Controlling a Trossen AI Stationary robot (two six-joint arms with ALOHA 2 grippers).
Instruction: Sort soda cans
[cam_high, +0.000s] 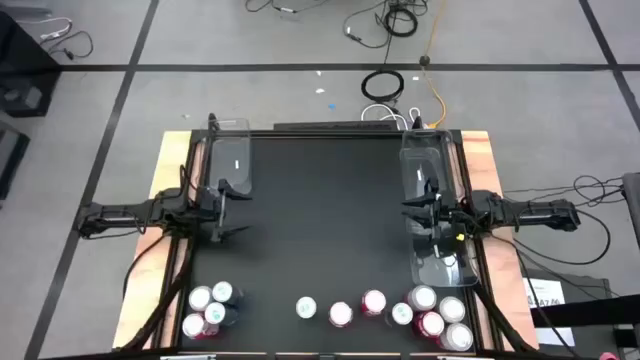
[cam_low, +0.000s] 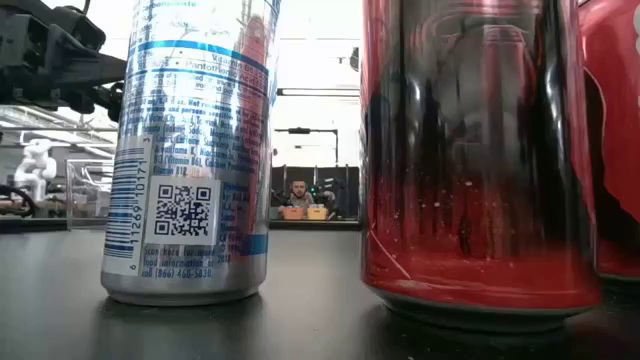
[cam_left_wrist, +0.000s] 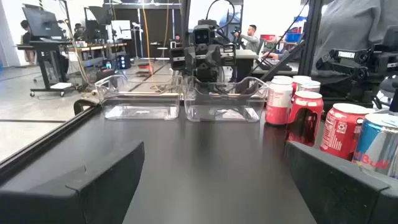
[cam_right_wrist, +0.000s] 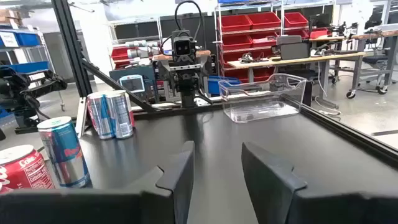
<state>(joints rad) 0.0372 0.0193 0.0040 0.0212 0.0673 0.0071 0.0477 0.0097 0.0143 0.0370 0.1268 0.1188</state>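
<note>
Cans (cam_high: 340, 313) stand in a loose row along the table's (cam_high: 330, 220) near edge, well apart from both claws, none held. Left claw (cam_high: 232, 210) hovers low over the mat with fingers spread wide, a clear bin (cam_high: 229, 157) just beyond it and four cans (cam_high: 210, 308) off behind it. Right claw (cam_high: 418, 211) hangs empty over its own two bins (cam_high: 432, 200), fingers narrowly parted, the biggest cluster (cam_high: 435, 318) standing behind it.

Three clear bins (cam_high: 232, 155) (cam_high: 430, 190) sit at the left and right sides of the black worktop (cam_high: 325, 220); cables (cam_high: 385, 85) lie on the floor beyond its far edge.
</note>
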